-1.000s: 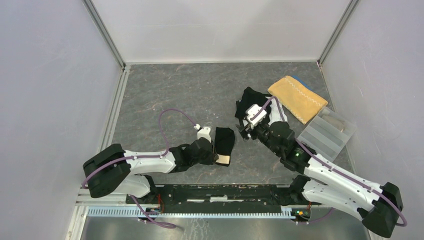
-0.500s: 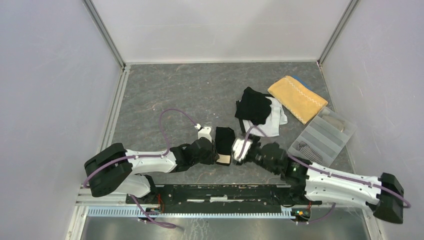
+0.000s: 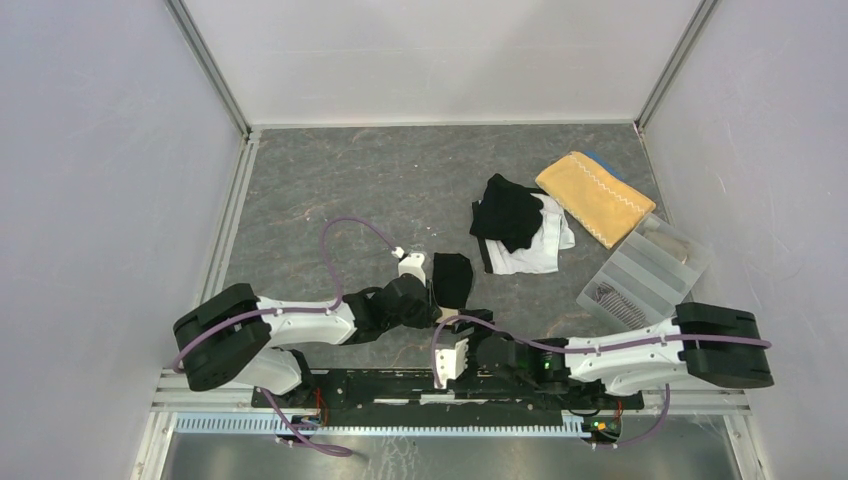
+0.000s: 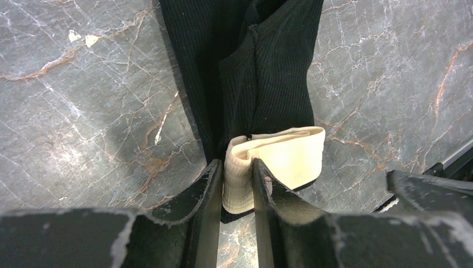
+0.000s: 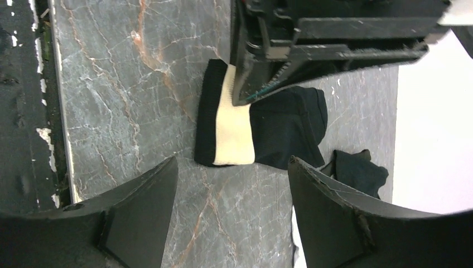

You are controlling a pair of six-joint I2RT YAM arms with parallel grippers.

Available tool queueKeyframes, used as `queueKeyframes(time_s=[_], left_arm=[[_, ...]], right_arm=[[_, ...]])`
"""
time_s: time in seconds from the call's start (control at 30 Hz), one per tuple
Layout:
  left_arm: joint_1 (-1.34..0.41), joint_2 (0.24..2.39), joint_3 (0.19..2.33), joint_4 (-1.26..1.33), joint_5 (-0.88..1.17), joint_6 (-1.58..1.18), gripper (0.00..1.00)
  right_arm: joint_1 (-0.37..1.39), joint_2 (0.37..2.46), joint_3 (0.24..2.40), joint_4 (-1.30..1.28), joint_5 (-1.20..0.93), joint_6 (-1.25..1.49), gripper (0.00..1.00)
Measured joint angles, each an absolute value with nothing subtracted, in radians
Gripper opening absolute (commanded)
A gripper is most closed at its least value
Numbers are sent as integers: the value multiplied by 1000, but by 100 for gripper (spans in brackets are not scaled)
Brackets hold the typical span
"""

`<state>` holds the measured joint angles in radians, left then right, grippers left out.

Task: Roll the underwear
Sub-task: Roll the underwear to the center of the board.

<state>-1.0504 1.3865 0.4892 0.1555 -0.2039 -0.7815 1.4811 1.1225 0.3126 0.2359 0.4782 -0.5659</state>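
Note:
A black underwear [image 3: 451,279] with a beige waistband [image 4: 284,156] lies flat on the grey table, near the front middle. My left gripper [image 3: 437,310] is shut on the left end of that waistband [image 4: 239,184], low on the table. In the right wrist view the same underwear [image 5: 279,125] lies just ahead of my right gripper [image 5: 232,162]. My right gripper [image 3: 468,332] is open and empty, close to the right of the left one. More underwear, black [image 3: 505,210] over white [image 3: 540,252], lies in a heap further back.
A mustard-yellow towel [image 3: 597,195] lies at the back right. A clear divided tray [image 3: 650,272] beside it holds a grey-striped roll [image 3: 607,297] and a beige one [image 3: 672,245]. The black base rail [image 3: 400,385] runs along the near edge.
My right arm has swung from the heap at the back to the near edge, and its open gripper now sits beside the left gripper. The left gripper has kept its hold on the waistband.

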Motion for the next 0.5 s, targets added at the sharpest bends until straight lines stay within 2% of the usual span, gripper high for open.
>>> queueKeyframes(time_s=[0.23, 0.5], left_arm=[[-1050, 1395, 489, 170, -200, -781, 32], [-1050, 1401, 489, 182, -199, -781, 32]], right_arm=[[1518, 1274, 313, 338, 521, -627, 76], [1528, 1386, 313, 446, 587, -690, 69]])
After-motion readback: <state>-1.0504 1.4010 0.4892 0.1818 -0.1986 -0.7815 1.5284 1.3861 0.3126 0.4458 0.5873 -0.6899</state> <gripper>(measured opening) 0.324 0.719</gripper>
